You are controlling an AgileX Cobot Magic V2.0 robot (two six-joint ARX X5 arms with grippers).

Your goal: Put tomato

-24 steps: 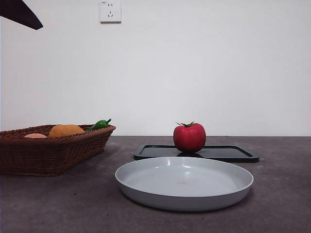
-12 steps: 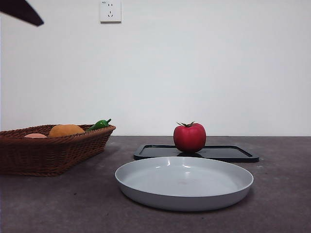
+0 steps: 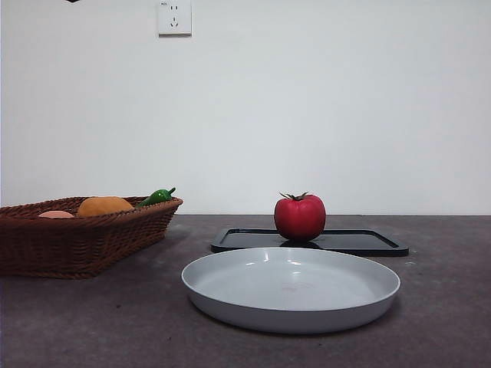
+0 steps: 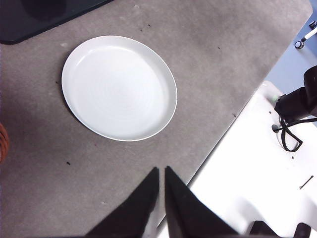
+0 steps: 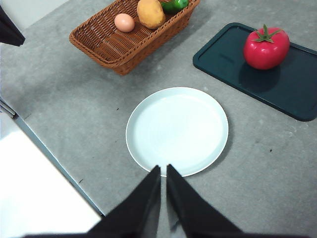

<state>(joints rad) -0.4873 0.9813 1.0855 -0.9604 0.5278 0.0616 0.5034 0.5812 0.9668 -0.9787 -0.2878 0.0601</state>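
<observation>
- Here the tomato [image 3: 299,217] sits upright on the black tray [image 3: 368,243], near the middle of it, green calyx up; nothing touches it.
- The tray lies flat toward the far edge of the tabletop [image 3: 445,307].
- A pale grey plate [image 3: 291,290] lies on the tabletop just in front of the tray, apart from it.
- A brown wicker basket [image 3: 77,238] stands well to one side of the plate, holding an orange round potato [image 3: 104,205], a pale pink-orange egg [image 3: 56,215] and a green pepper [image 3: 157,196].
- The left tool [image 4: 161,173] hangs high over the tabletop's near edge, beside the plate, jaws closed together with only a slit between them and gripping nothing.
- The right tool [image 5: 163,171] hangs above the plate's near rim, jaws likewise pressed nearly together and empty.
</observation>
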